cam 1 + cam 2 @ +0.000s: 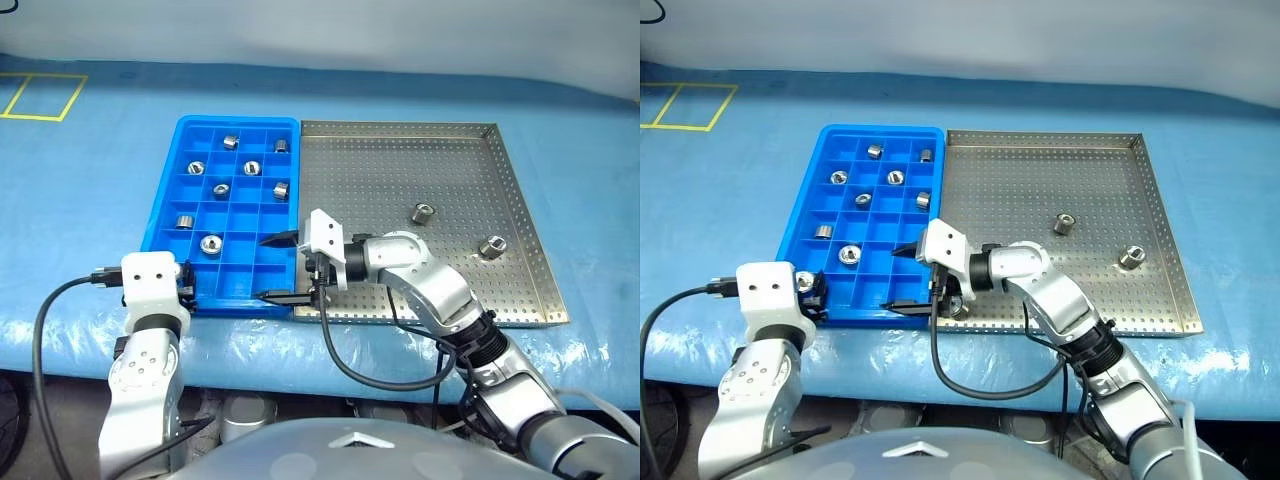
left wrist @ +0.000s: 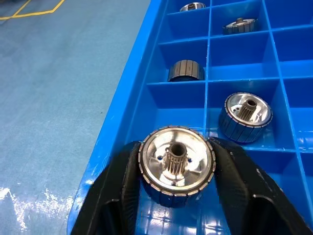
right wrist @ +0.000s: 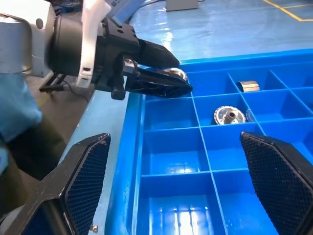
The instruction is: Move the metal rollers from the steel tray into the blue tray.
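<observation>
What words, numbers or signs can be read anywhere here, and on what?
None: no word, label, brand or number can be read.
Yellow lines on the blue cover form a marking, not text.
The blue tray, the steel tray and the rollers bear no lettering that can be seen.
</observation>
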Robot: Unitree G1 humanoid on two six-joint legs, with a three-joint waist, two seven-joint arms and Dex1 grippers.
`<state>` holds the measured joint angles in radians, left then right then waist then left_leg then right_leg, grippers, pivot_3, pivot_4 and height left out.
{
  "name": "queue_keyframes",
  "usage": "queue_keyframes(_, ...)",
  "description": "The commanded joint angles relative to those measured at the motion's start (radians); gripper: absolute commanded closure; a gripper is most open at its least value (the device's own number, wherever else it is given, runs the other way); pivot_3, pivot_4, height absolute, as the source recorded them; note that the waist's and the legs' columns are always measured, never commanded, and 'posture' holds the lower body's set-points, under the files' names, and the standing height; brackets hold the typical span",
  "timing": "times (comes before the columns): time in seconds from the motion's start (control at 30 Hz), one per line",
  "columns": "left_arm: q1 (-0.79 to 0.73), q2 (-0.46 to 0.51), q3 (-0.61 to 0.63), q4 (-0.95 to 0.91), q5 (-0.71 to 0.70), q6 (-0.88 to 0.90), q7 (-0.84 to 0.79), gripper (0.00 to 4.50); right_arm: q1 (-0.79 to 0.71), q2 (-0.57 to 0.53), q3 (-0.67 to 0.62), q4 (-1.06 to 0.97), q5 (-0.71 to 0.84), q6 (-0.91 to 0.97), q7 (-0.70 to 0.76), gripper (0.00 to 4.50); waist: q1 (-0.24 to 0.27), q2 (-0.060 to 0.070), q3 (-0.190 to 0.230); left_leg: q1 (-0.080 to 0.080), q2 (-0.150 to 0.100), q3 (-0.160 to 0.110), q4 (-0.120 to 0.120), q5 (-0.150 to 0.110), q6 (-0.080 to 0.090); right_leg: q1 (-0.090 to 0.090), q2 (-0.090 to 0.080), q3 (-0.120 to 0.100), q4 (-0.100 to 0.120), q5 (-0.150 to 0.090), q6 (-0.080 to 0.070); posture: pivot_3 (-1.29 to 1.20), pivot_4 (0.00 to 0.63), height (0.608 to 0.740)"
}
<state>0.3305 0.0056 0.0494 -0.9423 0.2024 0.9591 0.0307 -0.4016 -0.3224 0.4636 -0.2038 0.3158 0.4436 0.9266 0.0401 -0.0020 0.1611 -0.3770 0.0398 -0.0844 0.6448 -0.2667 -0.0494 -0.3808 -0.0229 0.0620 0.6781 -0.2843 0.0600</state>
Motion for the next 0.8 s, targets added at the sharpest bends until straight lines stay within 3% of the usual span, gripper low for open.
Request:
queue_keyframes(0.03,-0.03,0.003,0.027,-0.044,0.03,-0.007,0.031,0.57,0.018,-0.008,-0.037,-0.06,0.012,0.001,-0.015,0.0,-0.002,0.0,0.0,0.0,0.0,0.0,0.0,0.0,0.0,0.0,0.0,0.0,0.0,0.0,0.0,0.18,0.15,0.74)
queue_keyframes(0.1,-0.045,0.01,0.029,-0.042,0.026,-0.004,0.023,0.03,0.028,-0.018,-0.048,-0.073,0.015,0.007,-0.022,0.0,-0.003,0.0,0.0,0.0,0.0,0.0,0.0,0.0,0.0,0.0,0.0,0.0,0.0,0.0,0.0,0.18,0.15,0.74)
queue_keyframes(0.37,-0.132,0.1,-0.098,0.043,-0.094,-0.244,-0.147,0.03,0.093,-0.1,-0.204,-0.135,0.039,0.068,-0.096,0.0,-0.002,0.0,0.0,0.0,-0.001,0.0,0.0,0.0,0.0,0.0,-0.001,0.0,0.0,0.0,0.0,0.14,0.15,0.74)
queue_keyframes(0.63,-0.145,0.196,-0.194,0.225,-0.221,-0.554,-0.333,0.03,0.17,-0.078,-0.342,-0.11,-0.004,0.09,-0.305,0.0,-0.036,0.001,0.0,0.0,-0.001,0.003,-0.002,0.0,0.0,-0.001,-0.001,0.002,-0.001,0.0,0.0,0.06,0.15,0.74)
queue_keyframes(0.8,-0.126,0.238,-0.203,0.237,-0.325,-0.615,-0.446,0.03,0.216,-0.143,-0.327,-0.129,0.014,0.123,-0.244,0.0,-0.053,0.001,0.0,-0.001,-0.001,0.003,-0.002,0.0,0.001,-0.001,-0.001,0.003,-0.002,0.0,0.0,0.02,0.15,0.74)
